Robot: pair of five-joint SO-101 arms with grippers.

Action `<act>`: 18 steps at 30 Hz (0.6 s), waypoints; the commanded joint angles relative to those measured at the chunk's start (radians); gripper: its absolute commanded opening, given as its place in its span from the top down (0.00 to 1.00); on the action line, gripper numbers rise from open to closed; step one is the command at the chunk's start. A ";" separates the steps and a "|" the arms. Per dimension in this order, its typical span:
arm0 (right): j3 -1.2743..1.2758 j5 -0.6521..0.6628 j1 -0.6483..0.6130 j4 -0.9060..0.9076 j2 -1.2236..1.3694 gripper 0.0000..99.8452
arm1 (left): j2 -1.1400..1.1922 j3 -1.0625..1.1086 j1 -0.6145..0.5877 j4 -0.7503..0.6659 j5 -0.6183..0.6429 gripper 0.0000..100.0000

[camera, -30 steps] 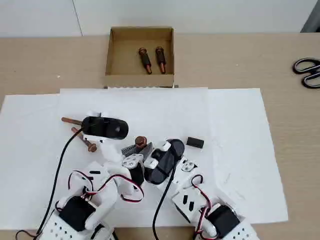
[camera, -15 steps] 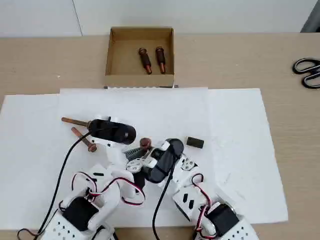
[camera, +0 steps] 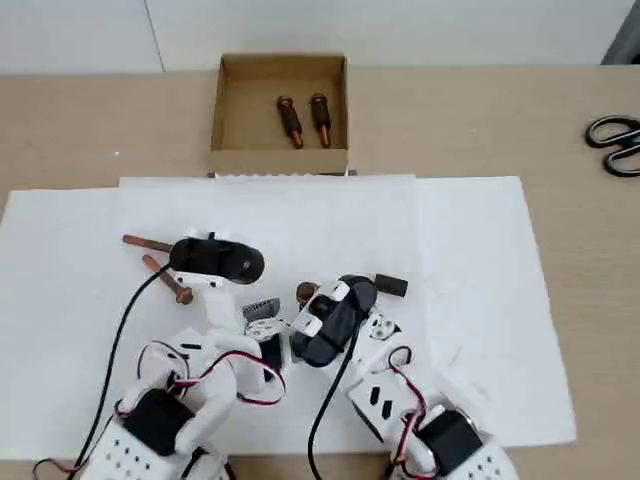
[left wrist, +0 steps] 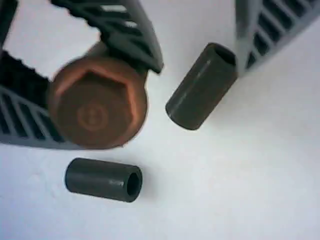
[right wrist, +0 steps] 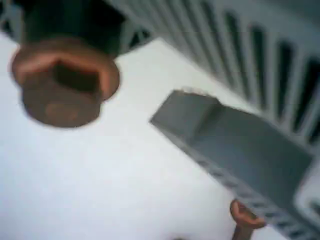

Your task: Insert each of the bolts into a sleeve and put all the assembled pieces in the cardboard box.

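Note:
My right gripper (camera: 310,297) is shut on a copper bolt (camera: 305,292), held upright with its hex head (left wrist: 97,102) facing up. Just left of it, my left gripper (camera: 275,308) is low over the paper and open. A black sleeve (left wrist: 202,85) lies between its two ribbed fingers (left wrist: 272,30), close against one of them. A second sleeve (left wrist: 102,179) lies flat nearby, and one sleeve (camera: 390,285) rests right of the grippers. The bolt head (right wrist: 65,82) sits under a dark jaw. Two loose bolts (camera: 148,242) (camera: 168,279) lie at the left.
The cardboard box (camera: 228,110) at the back holds two assembled pieces (camera: 290,120) (camera: 321,118). White paper (camera: 470,250) covers the work area. Scissors (camera: 615,145) lie at the far right on the bare table. Another bolt head (right wrist: 245,215) shows near a grey finger.
The bolt has shifted right with my right gripper, out from between the left gripper's grey fingers. The left wrist swung right, then back.

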 commanded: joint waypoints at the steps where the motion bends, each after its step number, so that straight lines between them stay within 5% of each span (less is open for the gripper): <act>1: -0.021 0.002 0.004 -0.047 -0.018 1.00 | -0.006 -0.117 -0.020 0.034 -0.023 0.68; 5: -0.006 0.002 0.062 -0.050 -0.018 1.00 | -0.012 -0.216 -0.083 0.068 -0.072 0.70; 15: 0.009 0.002 0.082 -0.050 -0.018 1.00 | -0.012 -0.305 -0.130 0.064 -0.092 1.00; 18: 0.009 0.000 0.088 -0.053 -0.018 1.00 | -0.012 -0.268 -0.196 0.064 -0.098 1.00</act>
